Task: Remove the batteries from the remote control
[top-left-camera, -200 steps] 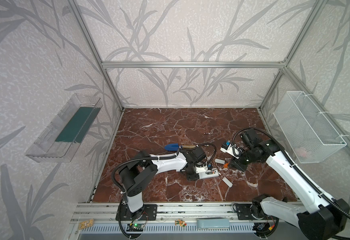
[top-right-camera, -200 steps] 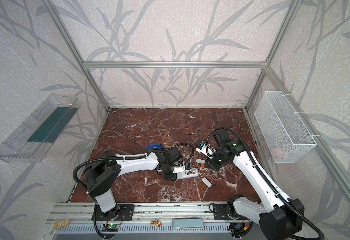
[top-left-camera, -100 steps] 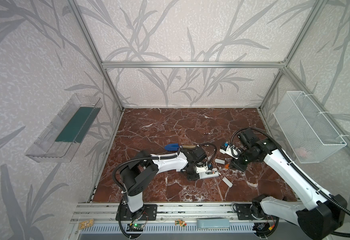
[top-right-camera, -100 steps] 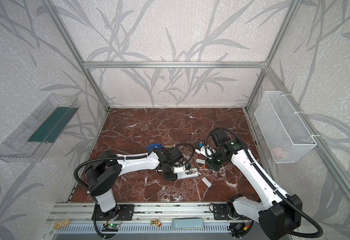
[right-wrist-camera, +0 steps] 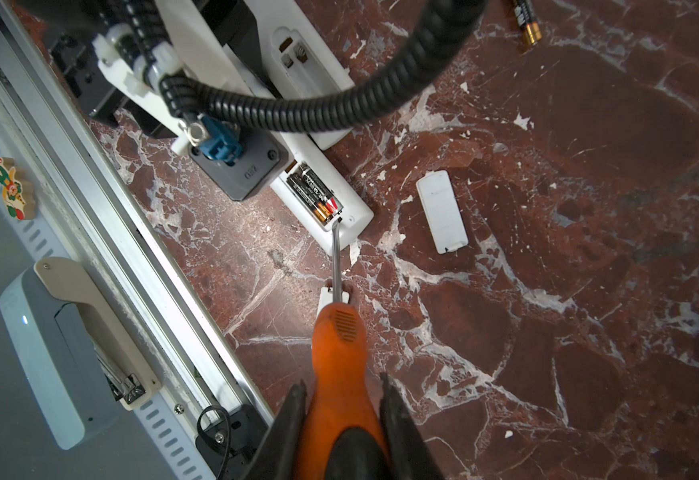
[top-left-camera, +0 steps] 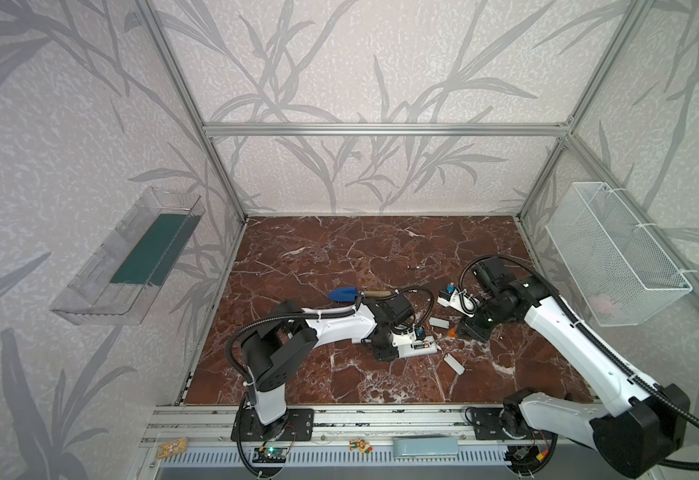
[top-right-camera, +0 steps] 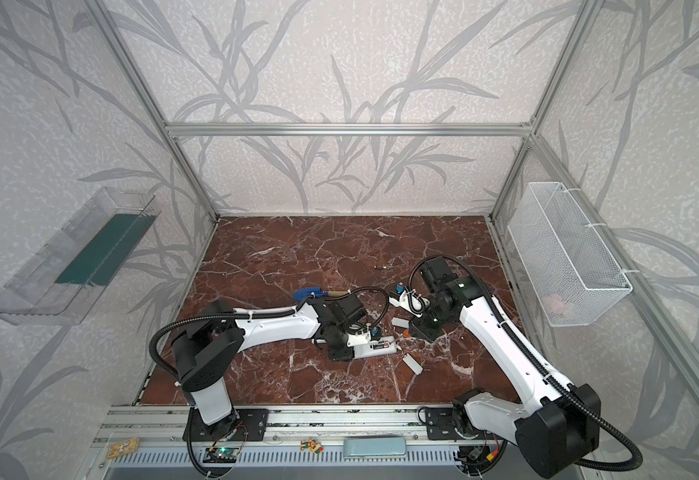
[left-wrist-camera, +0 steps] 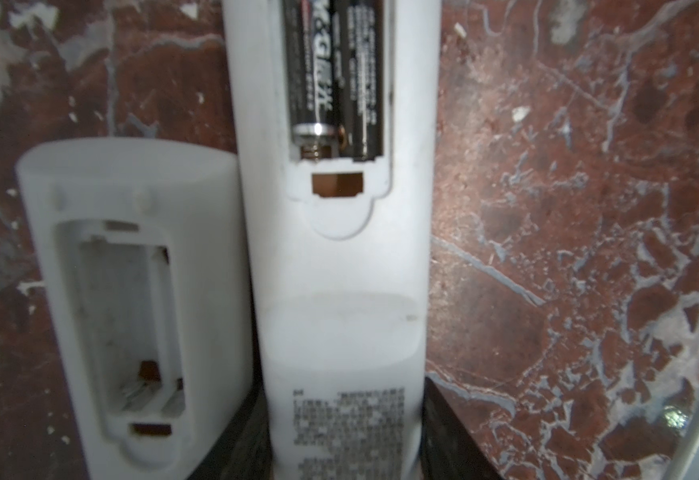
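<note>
A white remote control [left-wrist-camera: 339,270] lies face-down on the marble floor, its compartment open, with two dark batteries [left-wrist-camera: 335,75] side by side inside. My left gripper [left-wrist-camera: 345,415] is shut on the remote's lower body; in both top views it [top-left-camera: 385,347] sits left of the remote [top-left-camera: 416,348]. My right gripper [right-wrist-camera: 341,399] is shut on an orange-handled screwdriver [right-wrist-camera: 339,353]. The screwdriver's metal tip [right-wrist-camera: 336,220] touches the compartment's end beside the batteries [right-wrist-camera: 314,193]. A loose battery [top-left-camera: 414,267] lies farther back on the floor.
A second white remote [left-wrist-camera: 132,291] with an empty compartment lies right beside the held one. Two white covers [top-left-camera: 439,322] [top-left-camera: 453,365] lie loose nearby. A blue trowel [top-left-camera: 341,294] lies behind the left arm. A wire basket [top-left-camera: 613,257] hangs on the right wall, a clear tray [top-left-camera: 132,257] on the left.
The right arm has hardly moved with the screwdriver. The left arm and remote have stayed put.
</note>
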Available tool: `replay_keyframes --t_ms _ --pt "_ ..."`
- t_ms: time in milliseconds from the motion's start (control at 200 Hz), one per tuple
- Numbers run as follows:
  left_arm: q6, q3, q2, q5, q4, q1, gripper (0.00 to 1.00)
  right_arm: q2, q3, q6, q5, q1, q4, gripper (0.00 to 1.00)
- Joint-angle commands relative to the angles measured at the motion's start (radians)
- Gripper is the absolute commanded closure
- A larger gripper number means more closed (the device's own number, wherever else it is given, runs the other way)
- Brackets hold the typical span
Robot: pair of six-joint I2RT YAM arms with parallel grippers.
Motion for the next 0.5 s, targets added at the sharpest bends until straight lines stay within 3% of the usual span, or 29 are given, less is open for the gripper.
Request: replay_keyframes --t_ms 0,495 --pt "0.018 -0.01 0.055 -0.005 -0.039 -0.008 0.83 0.016 0.018 0.021 -0.01 0.005 0.013 1.0" --pt "0.012 -0.006 0.068 -0.008 -0.047 -0.009 0.86 0.043 0.083 0.166 -0.007 0.005 -0.03 1.0"
